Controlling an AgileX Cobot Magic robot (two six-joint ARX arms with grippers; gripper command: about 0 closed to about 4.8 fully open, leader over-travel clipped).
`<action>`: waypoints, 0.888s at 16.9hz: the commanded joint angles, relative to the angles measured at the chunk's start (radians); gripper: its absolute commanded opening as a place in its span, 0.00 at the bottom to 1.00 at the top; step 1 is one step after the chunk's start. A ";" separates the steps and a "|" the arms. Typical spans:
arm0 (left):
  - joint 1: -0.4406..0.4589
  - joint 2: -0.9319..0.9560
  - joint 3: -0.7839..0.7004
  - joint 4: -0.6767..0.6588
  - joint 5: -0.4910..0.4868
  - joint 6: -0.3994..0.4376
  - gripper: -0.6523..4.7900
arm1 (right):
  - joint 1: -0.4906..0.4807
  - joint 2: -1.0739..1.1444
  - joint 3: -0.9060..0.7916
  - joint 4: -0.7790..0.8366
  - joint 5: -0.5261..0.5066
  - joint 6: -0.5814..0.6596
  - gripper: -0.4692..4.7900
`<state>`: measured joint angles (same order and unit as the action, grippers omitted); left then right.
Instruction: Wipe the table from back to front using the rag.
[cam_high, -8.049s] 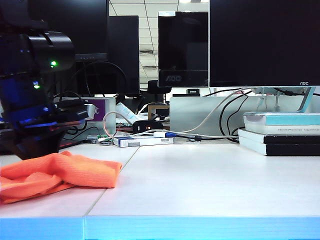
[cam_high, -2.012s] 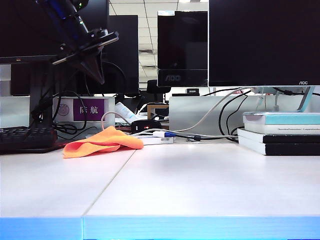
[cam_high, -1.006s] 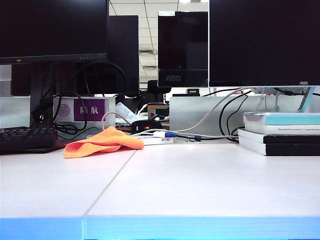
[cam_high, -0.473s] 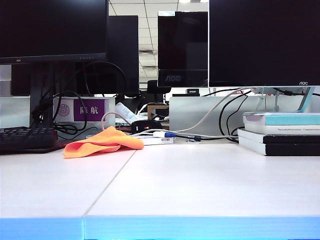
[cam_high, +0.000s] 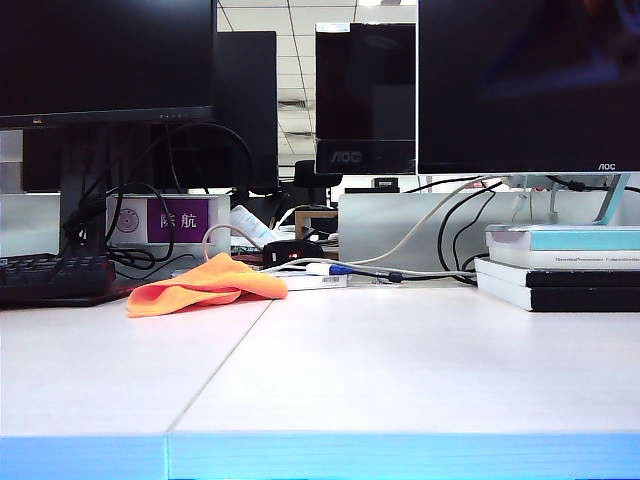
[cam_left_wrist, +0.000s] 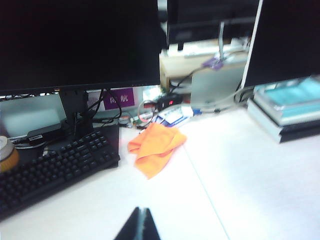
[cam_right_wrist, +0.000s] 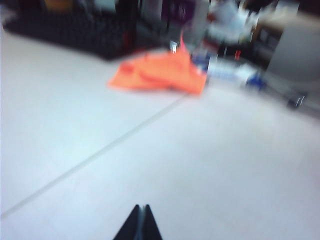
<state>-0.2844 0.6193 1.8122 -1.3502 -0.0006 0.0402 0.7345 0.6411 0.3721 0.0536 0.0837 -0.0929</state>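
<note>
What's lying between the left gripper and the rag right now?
Only bare table with its thin seam. The left wrist view shows the shut left gripper off the rag, with nothing between; the keyboard sits to one side.

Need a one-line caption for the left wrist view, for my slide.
Left gripper shut, above the table, short of the crumpled rag beside the keyboard.

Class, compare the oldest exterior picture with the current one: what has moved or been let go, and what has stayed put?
The rag went from the table's front left to the back, by the keyboard, where it lies crumpled and released. The arm that stood over it has left the exterior view. The left gripper and right gripper are both shut, holding nothing. Monitors, books and cables are unchanged.
</note>
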 joint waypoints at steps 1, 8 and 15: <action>0.000 -0.104 -0.100 0.008 -0.003 -0.014 0.12 | 0.002 -0.024 -0.049 0.049 0.019 0.042 0.09; 0.006 -0.507 -0.741 0.296 0.001 -0.102 0.12 | 0.002 -0.097 -0.147 0.046 0.061 0.079 0.09; 0.006 -0.588 -1.315 0.976 -0.056 -0.127 0.11 | 0.002 -0.096 -0.150 0.018 0.060 0.082 0.09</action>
<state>-0.2783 0.0292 0.5037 -0.4461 -0.0540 -0.0834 0.7349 0.5457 0.2180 0.0616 0.1390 -0.0154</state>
